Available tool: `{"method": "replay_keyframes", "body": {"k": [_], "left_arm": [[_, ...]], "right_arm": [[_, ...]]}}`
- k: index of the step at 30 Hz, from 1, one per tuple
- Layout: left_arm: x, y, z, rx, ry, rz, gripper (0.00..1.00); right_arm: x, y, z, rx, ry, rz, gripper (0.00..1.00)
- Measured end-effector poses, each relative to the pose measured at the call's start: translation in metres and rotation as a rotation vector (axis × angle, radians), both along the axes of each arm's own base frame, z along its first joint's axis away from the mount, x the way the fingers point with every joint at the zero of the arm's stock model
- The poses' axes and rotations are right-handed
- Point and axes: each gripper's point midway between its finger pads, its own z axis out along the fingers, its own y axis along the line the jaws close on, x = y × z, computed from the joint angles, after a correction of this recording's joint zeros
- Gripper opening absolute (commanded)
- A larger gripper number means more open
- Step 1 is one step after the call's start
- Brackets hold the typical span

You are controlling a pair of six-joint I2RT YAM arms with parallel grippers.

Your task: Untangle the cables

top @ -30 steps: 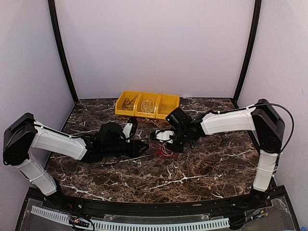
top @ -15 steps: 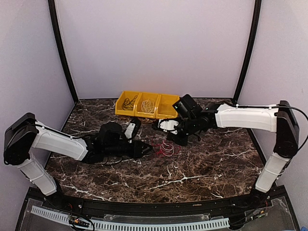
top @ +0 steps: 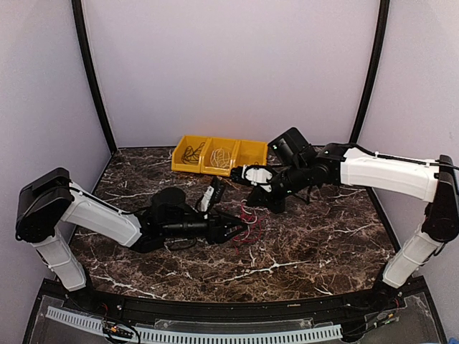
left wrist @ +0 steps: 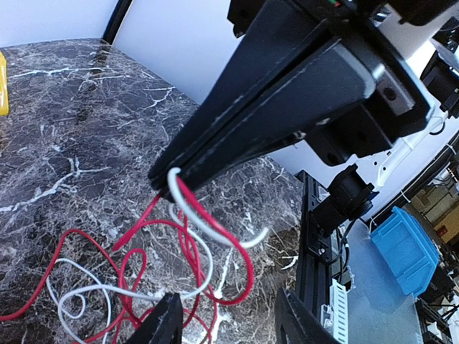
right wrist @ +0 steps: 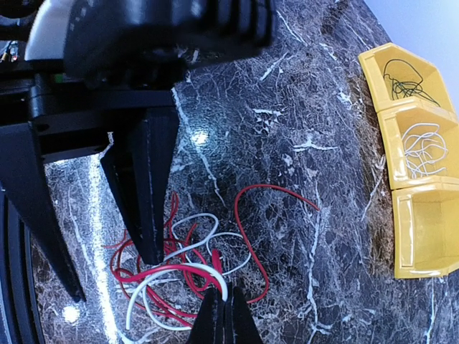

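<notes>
A tangle of red and white cables [top: 246, 223] lies on the dark marble table [top: 308, 244]. My right gripper [top: 249, 206] hangs above it, shut on a white strand and a red strand; its closed fingertips [right wrist: 224, 309] pinch both where they loop up off the tangle [right wrist: 172, 269]. In the left wrist view the same shut fingers [left wrist: 215, 147] hold the two strands over the pile [left wrist: 136, 287]. My left gripper [top: 234, 229] stands open well above the table by the lifted strands, its fingers [left wrist: 168, 322] apart with cable loops between and nothing held.
A yellow three-part bin [top: 219, 155] stands at the back; one part holds black cables [right wrist: 401, 79], the middle one white cables [right wrist: 423, 147], the third shows nothing inside. Black frame posts rise at both rear corners. The table's near edge shows in the left wrist view.
The right arm has swung back and up, lifting two strands out of the pile. The left gripper rose and moved right toward the lifted strands and now shows spread fingers.
</notes>
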Motion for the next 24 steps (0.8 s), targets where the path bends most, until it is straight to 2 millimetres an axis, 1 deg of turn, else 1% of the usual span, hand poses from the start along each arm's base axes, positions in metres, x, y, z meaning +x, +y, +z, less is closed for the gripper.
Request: {"method": "replay_keyframes", "body": {"k": [5,9,10,14,17,21,22,23,24], "left_arm": [[0.002,0.000,-0.009,0.022,0.005,0.010,0.42],[-0.001,0.004,-0.013,0.073,-0.036,-0.006,0.43],[-0.002,0.006,-0.012,0.090,-0.052,-0.011,0.43],[-0.008,0.017,0.000,0.148,-0.152,-0.034,0.45],[-0.003,0.021,0.003,0.195,-0.209,-0.020,0.46],[0.004,0.020,-0.012,0.268,-0.228,-0.011,0.44],[0.006,0.017,-0.013,0.274,-0.232,-0.013,0.42],[0.008,0.015,-0.023,0.296,-0.222,-0.016,0.42],[0.010,0.013,-0.029,0.310,-0.217,-0.017,0.41]], "right_arm": [[-0.004,0.000,0.002,0.010,0.010,0.009,0.00],[-0.011,-0.006,0.006,0.019,0.005,0.024,0.00],[-0.013,-0.008,0.007,0.022,0.003,0.030,0.00],[-0.022,-0.013,0.015,0.041,-0.009,0.056,0.00],[-0.026,-0.013,0.016,0.049,-0.007,0.076,0.00],[-0.028,-0.014,0.014,0.045,-0.002,0.089,0.00],[-0.029,-0.014,0.014,0.046,-0.001,0.092,0.00],[-0.029,-0.014,0.014,0.046,0.001,0.093,0.00],[-0.030,-0.014,0.014,0.045,0.002,0.094,0.00]]}}
